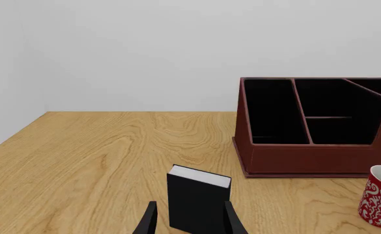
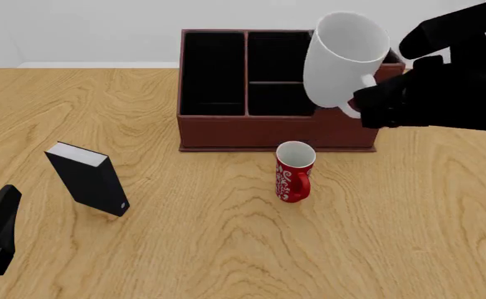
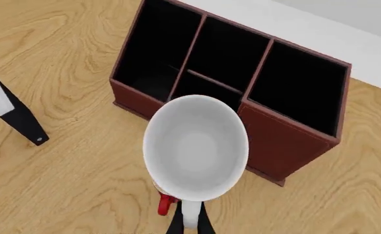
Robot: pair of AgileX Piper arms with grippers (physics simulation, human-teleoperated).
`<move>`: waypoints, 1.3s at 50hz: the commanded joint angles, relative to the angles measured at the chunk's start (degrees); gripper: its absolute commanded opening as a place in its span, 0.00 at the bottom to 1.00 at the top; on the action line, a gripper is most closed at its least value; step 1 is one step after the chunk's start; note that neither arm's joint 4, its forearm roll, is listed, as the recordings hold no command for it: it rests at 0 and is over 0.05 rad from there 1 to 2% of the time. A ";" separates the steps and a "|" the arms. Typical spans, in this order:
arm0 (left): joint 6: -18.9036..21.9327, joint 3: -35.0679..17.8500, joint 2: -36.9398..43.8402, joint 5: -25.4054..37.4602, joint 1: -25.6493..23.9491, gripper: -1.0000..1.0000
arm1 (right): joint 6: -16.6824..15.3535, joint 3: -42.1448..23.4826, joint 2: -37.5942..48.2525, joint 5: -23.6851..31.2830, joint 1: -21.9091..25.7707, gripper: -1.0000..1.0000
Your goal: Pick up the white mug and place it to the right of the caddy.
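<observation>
**White mug aloft, not yet at its spot**

White mug [image 2: 345, 59] held high in right gripper [image 2: 367, 106], tilted, mouth turned up toward the front camera. Grip on the handle side: in the right wrist view, two dark fingers pinched on the white handle below the mug body [image 3: 195, 146]. Jaws clenched on the mug. In the front view, mug overlapping the right-hand compartments of caddy [image 2: 226, 134], so hanging above or in front of the box, not beside it; exact depth hard to judge.

Red mug [image 2: 294, 171] upright on table [image 2: 226, 249], just in front of the caddy's front wall, below and slightly left of the raised mug.

Left gripper [image 1: 189, 222] low at near left, jaws released, black box [image 2: 88, 179] seen between the finger tips but apparently untouched.

Risks, as judged:
- Handle-only hold on a tilted, bulky mug: likely to swing or slip on a quick move.
- Descent begun too soon: mug base onto the caddy's right wall or into a compartment.
- Low rightward sweep: clip of the caddy's taller corner.
- Tilt uncorrected at release: mug rolling onto its side.
</observation>
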 commanded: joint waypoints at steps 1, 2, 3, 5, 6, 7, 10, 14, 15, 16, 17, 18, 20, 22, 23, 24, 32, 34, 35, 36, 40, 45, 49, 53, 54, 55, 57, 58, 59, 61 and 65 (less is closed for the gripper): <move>0.00 0.00 0.00 0.00 0.00 1.00 | 1.02 1.50 -3.00 0.96 -4.32 0.00; 0.00 0.00 0.00 0.00 0.00 1.00 | 1.22 1.54 -3.18 1.05 -4.52 0.00; 0.00 0.00 0.00 0.00 0.00 1.00 | 1.29 1.65 -3.35 1.14 -4.77 0.00; 0.00 0.00 0.00 0.00 0.00 1.00 | 1.12 2.19 -4.29 1.44 -6.20 0.00; 0.00 0.00 0.00 0.00 0.00 1.00 | 1.09 2.32 -4.40 1.49 -6.43 0.00; 0.00 0.00 0.00 0.00 0.00 1.00 | 1.18 2.44 -4.61 1.59 -6.82 0.00; 0.00 0.00 0.00 0.00 0.00 1.00 | 1.28 2.77 -5.13 1.72 -7.59 0.00; 0.00 0.00 0.00 0.00 0.00 1.00 | 1.05 3.60 -6.13 1.96 -9.22 0.00; 0.00 0.00 0.00 0.00 0.00 1.00 | 1.03 3.75 -6.41 2.11 -9.69 0.00; 0.00 0.00 0.00 0.00 0.00 1.00 | 0.86 4.07 -6.77 2.19 -10.34 0.00; 0.00 0.00 0.00 0.00 0.00 1.00 | 0.64 4.34 -7.09 2.25 -11.06 0.00; 0.00 0.00 0.00 0.00 0.00 1.00 | 0.72 4.48 -7.22 2.28 -11.39 0.00; 0.00 0.00 0.00 0.00 0.00 1.00 | 0.48 4.86 -7.87 2.53 -12.50 0.00; 0.00 0.00 0.00 0.00 0.00 1.00 | 0.64 5.12 -8.29 2.70 -13.37 0.00; 0.00 0.00 0.00 0.00 0.00 1.00 | 0.43 5.38 -8.54 2.75 -13.97 0.00; 0.00 0.00 0.00 0.00 0.00 1.00 | 0.73 5.56 -8.91 2.92 -14.89 0.00; 0.00 0.00 0.00 0.00 0.00 1.00 | 1.00 6.27 -10.40 3.57 -18.00 0.00; 0.00 0.00 0.00 0.00 0.00 1.00 | 1.02 6.58 -10.79 3.66 -18.78 0.00; 0.00 0.00 0.00 0.00 0.00 1.00 | 0.97 6.74 -10.88 3.64 -19.14 0.00; 0.00 0.00 0.00 0.00 0.00 1.00 | 1.07 6.91 -10.99 3.59 -19.55 0.00; 0.00 0.00 0.00 0.00 0.00 1.00 | 1.00 7.46 -11.17 3.37 -21.45 0.00; 0.00 0.00 0.00 0.00 0.00 1.00 | 1.26 8.16 -11.44 2.87 -23.87 0.00; 0.00 0.00 0.00 0.00 0.00 1.00 | 1.22 8.67 -11.54 2.37 -26.20 0.00; 0.00 0.00 0.00 0.00 0.00 1.00 | 0.93 9.26 -10.59 1.16 -28.27 0.00; 0.00 0.00 0.00 0.00 0.00 1.00 | 0.80 9.32 -10.57 1.10 -28.64 0.00; 0.00 0.00 0.00 0.00 0.00 1.00 | 0.83 9.47 -10.34 0.79 -29.26 0.00; 0.00 0.00 0.00 0.00 0.00 1.00 | 0.75 9.80 -9.83 0.11 -30.09 0.00; 0.00 0.00 0.00 0.00 0.00 1.00 | 0.52 9.99 -9.54 -0.27 -30.70 0.00; 0.00 0.00 0.00 0.00 0.00 1.00 | 0.43 10.22 -9.24 -0.60 -31.26 0.00; 0.00 0.00 0.00 0.00 0.00 1.00 | 0.70 10.43 -8.83 -1.15 -31.56 0.00; 0.00 0.00 0.00 0.00 0.00 1.00 | 0.65 10.78 -7.78 -2.18 -32.95 0.00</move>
